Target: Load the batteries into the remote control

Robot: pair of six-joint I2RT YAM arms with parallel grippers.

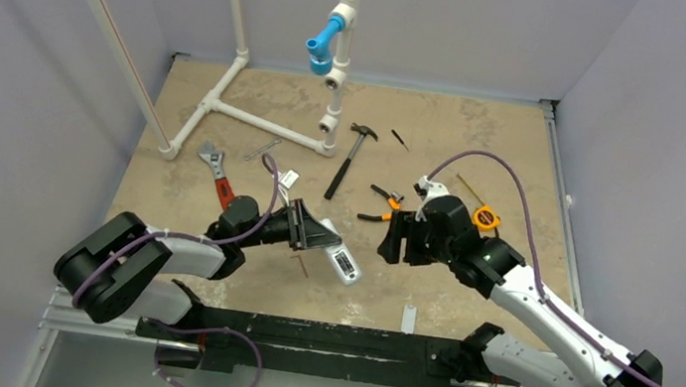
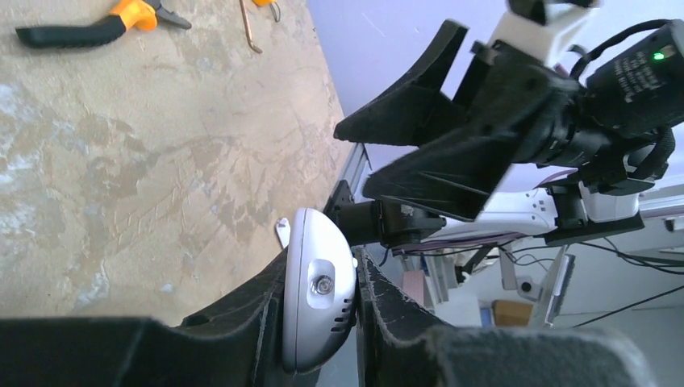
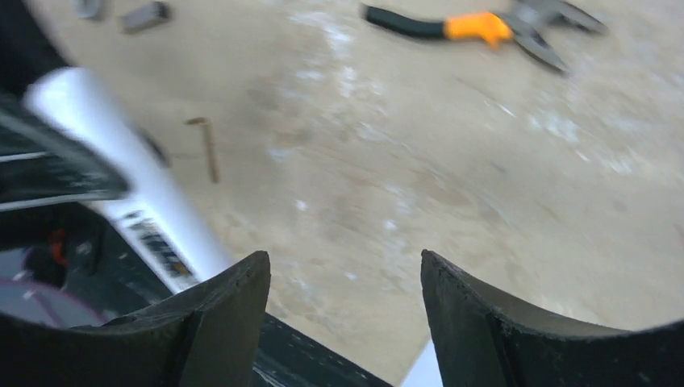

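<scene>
My left claw (image 2: 319, 270) is clamped on the remote control (image 2: 321, 310), one end poking out past my fingertips. My right claw (image 3: 347, 274) gapes wide, empty, facing that end.

the remote control (image 1: 342, 261) is white with a grey patch and small dark marks. the counter (image 1: 486, 142) is sandy brown with pale, blotchy smears. the left end effector (image 1: 316, 237) and the right end effector (image 3: 345, 284) are black. the pliers (image 1: 380, 204) are orange and black. the wrench (image 1: 220, 185) is red and silver. the tape measure (image 1: 486, 217) is yellow. the pipe joint (image 1: 322, 46) is blue.
</scene>
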